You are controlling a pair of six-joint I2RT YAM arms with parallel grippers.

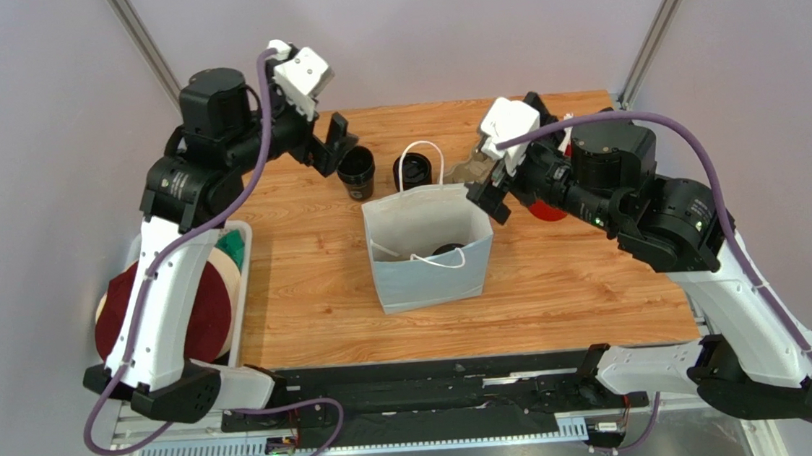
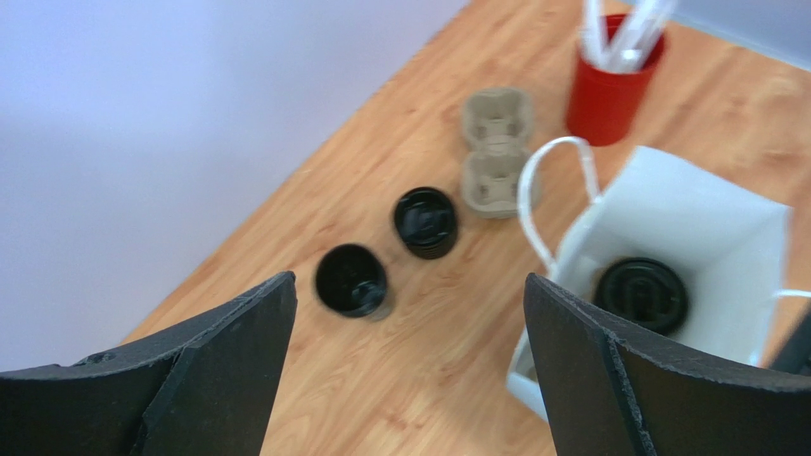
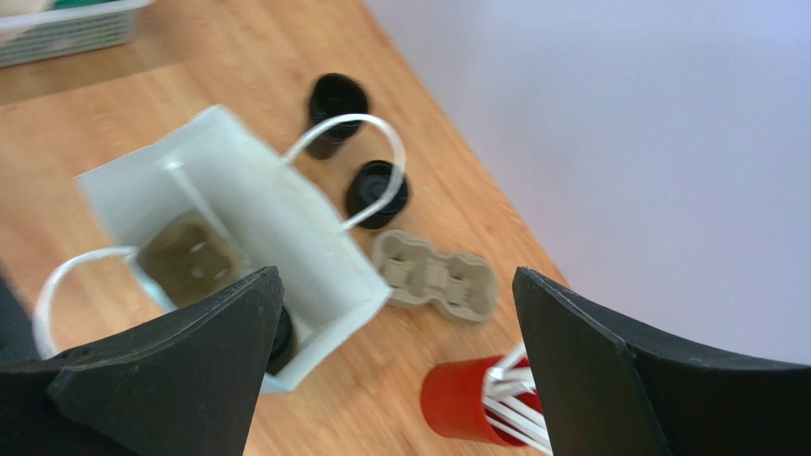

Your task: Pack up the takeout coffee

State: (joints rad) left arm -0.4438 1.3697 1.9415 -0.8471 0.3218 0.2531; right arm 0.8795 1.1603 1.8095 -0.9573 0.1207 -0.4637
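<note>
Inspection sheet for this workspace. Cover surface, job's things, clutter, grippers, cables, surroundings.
Surface: light wooden tabletop, no spills seen.
Job's things: small black lidded disposable cup stands inside the upright white paper bag with cord handles.
Clutter: open black cup without lid, short stack of black lids, brown cardboard cup carrier, and red cup holding white straw-like sticks, all on the far side of the bag.
Grippers: left gripper and right gripper both open, holding nothing, raised above the table.
Cables: a purple cable loops along each arm, clear of the objects.
Surroundings: white basket at the table's left edge with dark red, cream and green items; plain grey walls.
</note>
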